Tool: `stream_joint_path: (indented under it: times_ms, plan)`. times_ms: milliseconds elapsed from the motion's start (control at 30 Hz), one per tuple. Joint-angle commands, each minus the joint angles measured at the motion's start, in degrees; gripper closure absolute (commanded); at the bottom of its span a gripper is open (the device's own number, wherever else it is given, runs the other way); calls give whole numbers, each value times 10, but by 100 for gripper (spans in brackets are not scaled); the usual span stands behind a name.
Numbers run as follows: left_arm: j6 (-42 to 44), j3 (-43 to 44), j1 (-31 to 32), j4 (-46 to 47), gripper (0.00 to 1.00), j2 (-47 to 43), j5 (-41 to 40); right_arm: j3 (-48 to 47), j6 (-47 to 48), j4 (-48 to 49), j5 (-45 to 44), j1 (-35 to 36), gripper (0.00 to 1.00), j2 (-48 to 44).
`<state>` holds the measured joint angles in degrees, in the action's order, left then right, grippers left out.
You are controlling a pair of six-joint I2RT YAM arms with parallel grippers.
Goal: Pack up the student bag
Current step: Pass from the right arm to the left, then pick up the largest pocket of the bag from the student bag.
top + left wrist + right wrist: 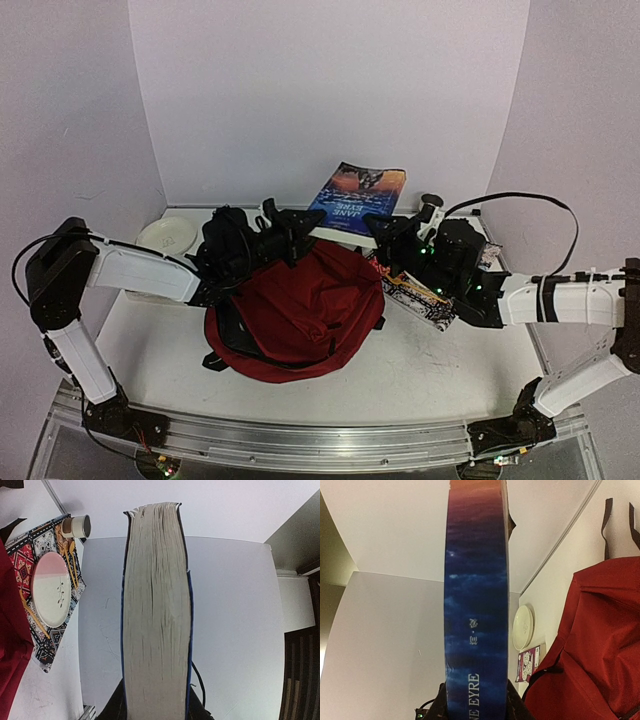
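Jane Eyre book (156, 630) is being gripped by left fingers (114, 711) and right fingers (519, 707) (near slumping, dark-red, black-strapped student bag (300, 310)).

I faced a plain white far wall (330, 90), closed in by a white left panel (60, 120) and a white right panel (590, 110). The white table (430, 370) was softly, evenly lit, and a metal rail (320, 440) ran along its near edge.

Reaching inward near the table's (430, 375) far edge, left gripper (296, 222) and right gripper (386, 232) each pinch opposite edges of the book (358, 195).
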<state>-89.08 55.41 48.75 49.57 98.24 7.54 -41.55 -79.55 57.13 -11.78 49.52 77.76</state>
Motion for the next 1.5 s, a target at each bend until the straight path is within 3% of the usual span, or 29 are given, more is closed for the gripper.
stream_joint_path:
  times_ms: [0, 367, 533, 700, 933, 1167, 1467]
  plan:
    - [29, -24, -43, 49, 100, -70, 10, -55, 90, 34, 41, -2, 72, -39]
    - [27, -103, -141, 44, 100, -148, 62, -110, 200, -96, 151, -1, 48, 5]
    - [30, -130, -196, 24, 100, -187, 101, -160, 283, -184, 208, 10, 44, 48]
    - [66, -137, -254, -49, 100, -236, 141, -224, 391, -288, 213, 51, 41, 100]
    - [83, -141, -330, -101, 100, -291, 192, -326, 499, -382, 184, 138, 29, 207]
    - [78, -152, -397, -121, 100, -323, 251, -419, 562, -454, 160, 189, 25, 303]
    - [86, -155, -440, -148, 100, -348, 316, -476, 589, -514, 151, 207, 28, 378]
